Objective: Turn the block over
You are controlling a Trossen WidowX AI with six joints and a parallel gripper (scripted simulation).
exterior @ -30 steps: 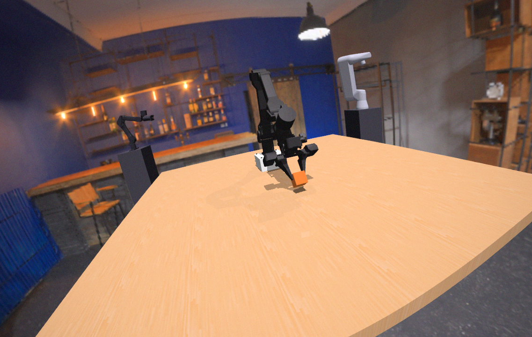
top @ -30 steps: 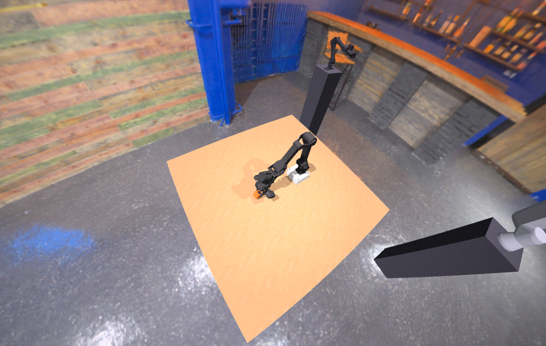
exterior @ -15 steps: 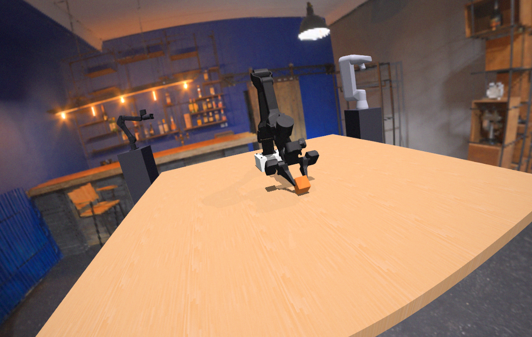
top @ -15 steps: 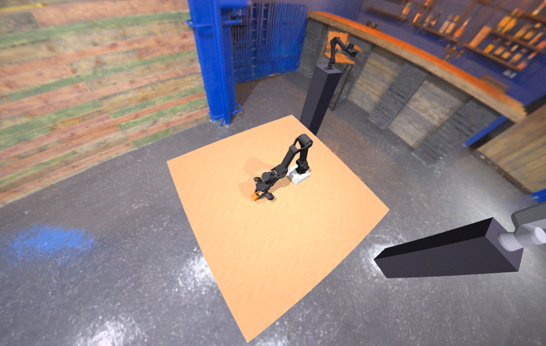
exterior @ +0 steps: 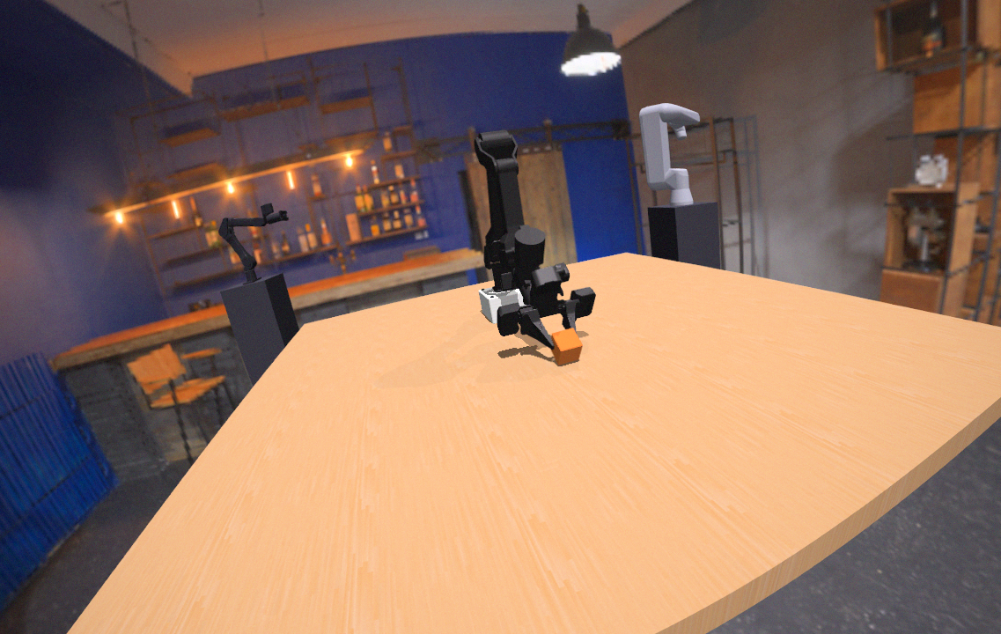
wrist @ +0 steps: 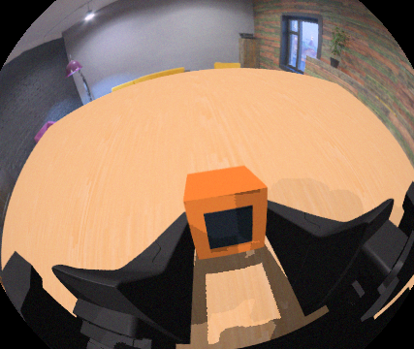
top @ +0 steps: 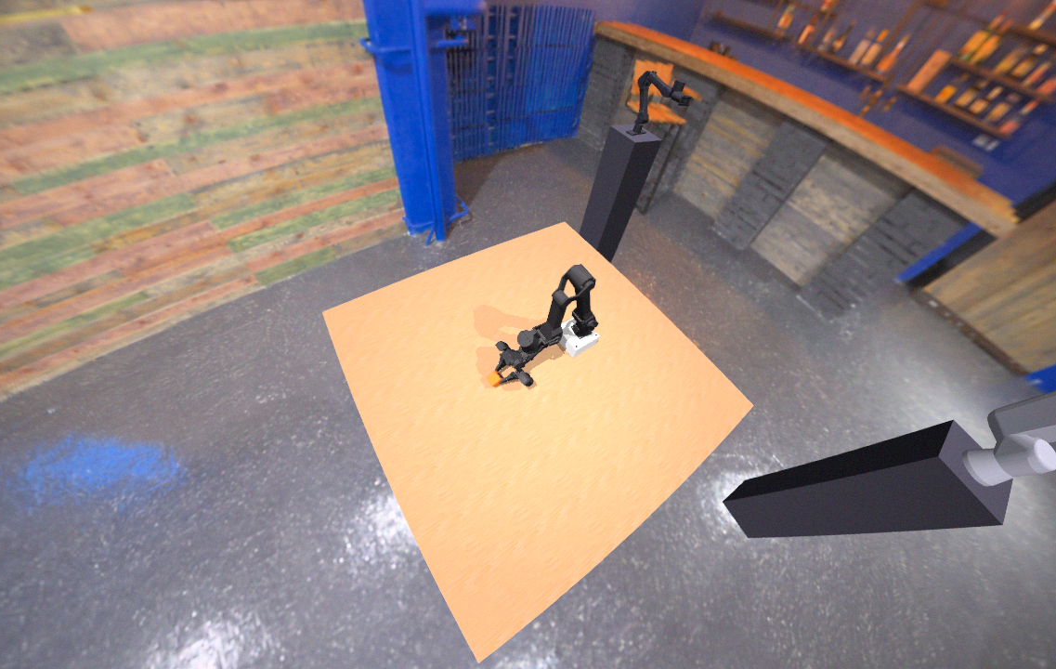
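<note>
Arm (exterior: 504,212) folded low, fingers clamping block (wrist: 228,209), dark face camera-side.

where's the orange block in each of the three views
Top: the orange block is a small speck near the table's middle, at the gripper tips.
Exterior: the block sits just right of centre, below the arm, clamped at the fingertips.
Wrist: it fills the centre, dark marked face toward the camera.
Shared landmark: the black gripper shut on the block in every view.
</note>
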